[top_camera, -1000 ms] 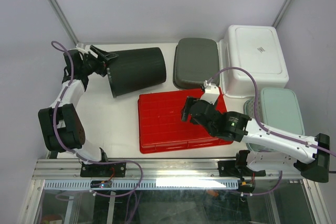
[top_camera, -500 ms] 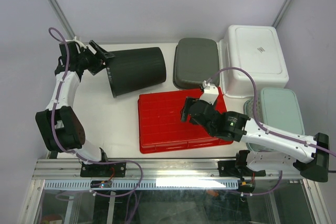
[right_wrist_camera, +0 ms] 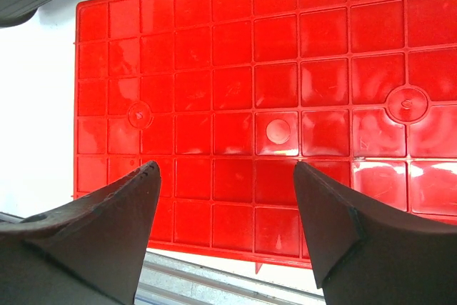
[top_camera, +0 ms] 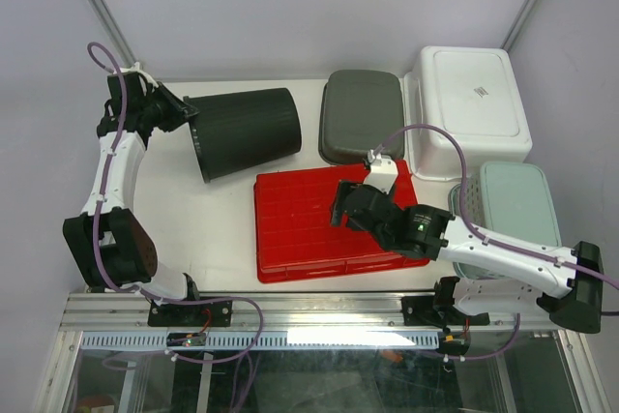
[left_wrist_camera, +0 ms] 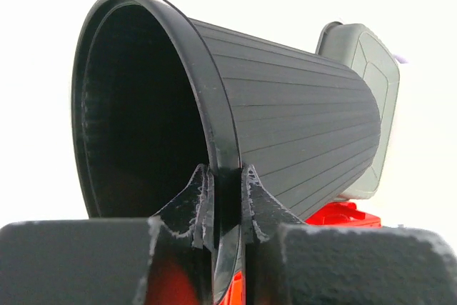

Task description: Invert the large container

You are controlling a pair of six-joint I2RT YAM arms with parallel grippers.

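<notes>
Running along the near edge of the desk [top_camera: 208,229] is a metal rail [top_camera: 290,309]. Just beyond it a red tray [top_camera: 295,224] lies flat, gridded underside up, its near long edge close to the rail. The right claw [right_wrist_camera: 226,176] hangs above this tray with its fingers [right_wrist_camera: 107,226] spread wide and nothing between them. To the right, a pale green bin [top_camera: 517,200] sits at the desk's right edge. Bare white surface left of the tray gives the widest open room. Farther back on the left, the large container [top_camera: 247,131], black and ribbed, lies on its side, mouth to the left, its lower wall just beside the tray's far left corner. The left claw [left_wrist_camera: 227,205] is pinched tight on the container's rim, one finger inside the mouth and one outside. Beside the container's base sits a grey tub [top_camera: 360,115], near the tray's far edge, then a white tub [top_camera: 469,103] fills the far right corner. Pale walls [top_camera: 290,7] close the back and both sides, leaving little room behind the tubs
</notes>
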